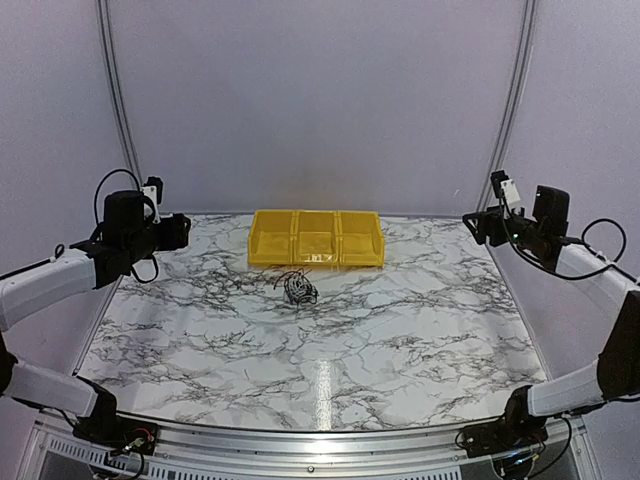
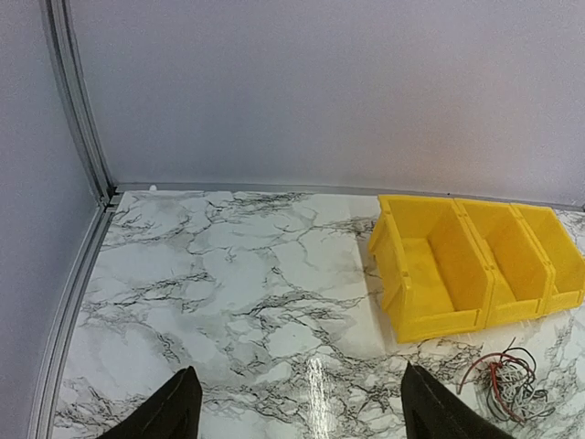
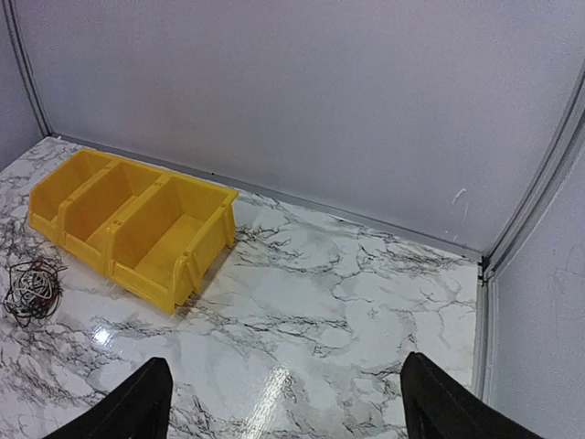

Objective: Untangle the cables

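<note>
Cables (image 1: 296,287) bunched near far edge of table (image 1: 200,330), just before yellow bins (image 1: 315,240) | left gripper (image 2: 297,412), right gripper (image 3: 288,412) released, empty | we judge both parked wide, keeping approach clear.

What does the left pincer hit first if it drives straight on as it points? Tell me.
The left pincer would probably meet bare marble table first, missing the yellow bins and cables off to one side; depth is unclear.

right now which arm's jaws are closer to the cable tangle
Left. The left arm holds its jaws left of the cables, above the table; the right arm holds its jaws farther off, near the far right corner.
</note>
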